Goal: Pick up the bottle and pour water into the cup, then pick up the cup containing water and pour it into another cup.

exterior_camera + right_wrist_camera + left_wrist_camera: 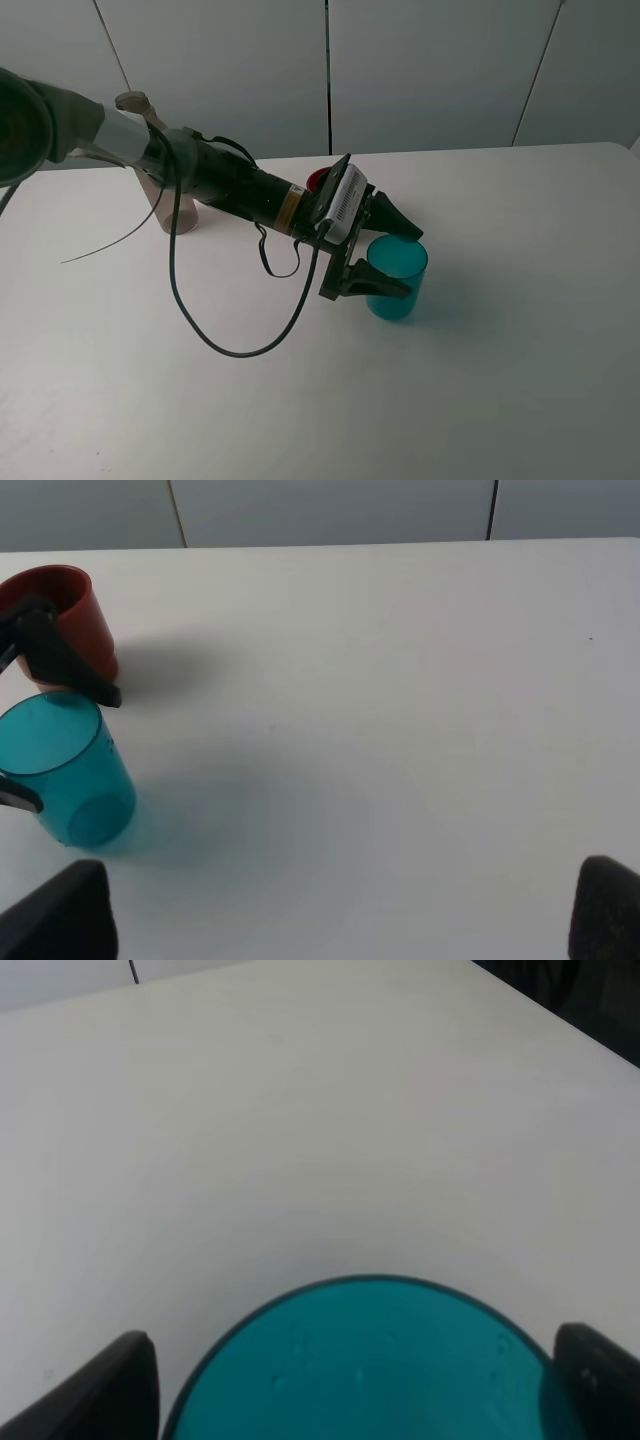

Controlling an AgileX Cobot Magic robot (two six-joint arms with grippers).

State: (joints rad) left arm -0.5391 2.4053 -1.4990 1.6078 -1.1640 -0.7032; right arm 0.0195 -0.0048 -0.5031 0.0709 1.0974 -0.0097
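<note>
A: What is seen on the white bench [520,380], from the largest thing down?

B: The left arm [220,185] is stretched across from the far left. The bottle [165,165] is stood upright behind it, partly hidden.

A: And the cups?

B: The teal cup [398,280] is stood upright near the middle. The red cup [70,620] is placed just beyond it, on the far side.

A: The pincers?

B: The left pincer [395,258] is spread wide, one finger on each side of the teal cup, which is not seen to be clamped. The right pincer [340,910] is held open over bare bench, well to the right of both cups.
</note>
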